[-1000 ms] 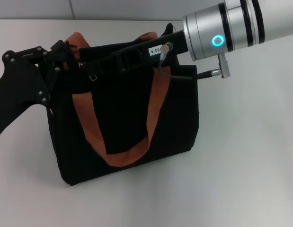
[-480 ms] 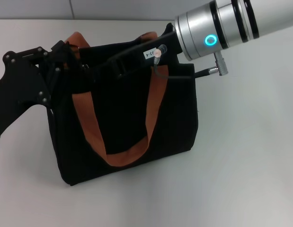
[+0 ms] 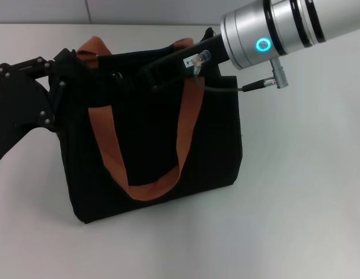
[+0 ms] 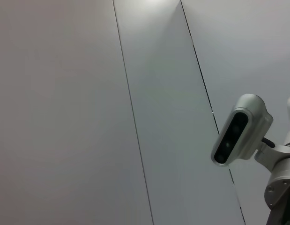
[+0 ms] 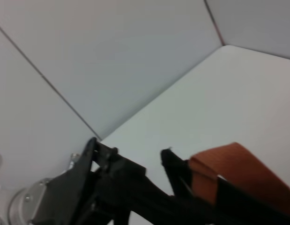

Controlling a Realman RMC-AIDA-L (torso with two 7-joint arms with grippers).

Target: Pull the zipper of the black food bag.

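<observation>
The black food bag (image 3: 153, 133) is standing upright on the white table (image 3: 302, 192), its 2 orange-brown handles (image 3: 142, 186) hanging down the front and showing at the back edge. The left gripper (image 3: 72, 72) is pressing in at the bag's top left corner, apparently bracing it there; whether it is clamped on fabric I cannot tell. The right gripper (image 3: 142, 72) is reaching along the top edge from the right, where the zip line runs. The zipper itself is not visible, hidden under the right arm, and I cannot tell whether those jaws are closed on the pull tab or released.

As a judgement, the step in hand is drawing the tab along the top. To do it well, the pull should be running straight along the zip line, level with the top edge, while the left gripper is keeping the corner taut so the soft fabric is not bunching or the bag tipping.
</observation>
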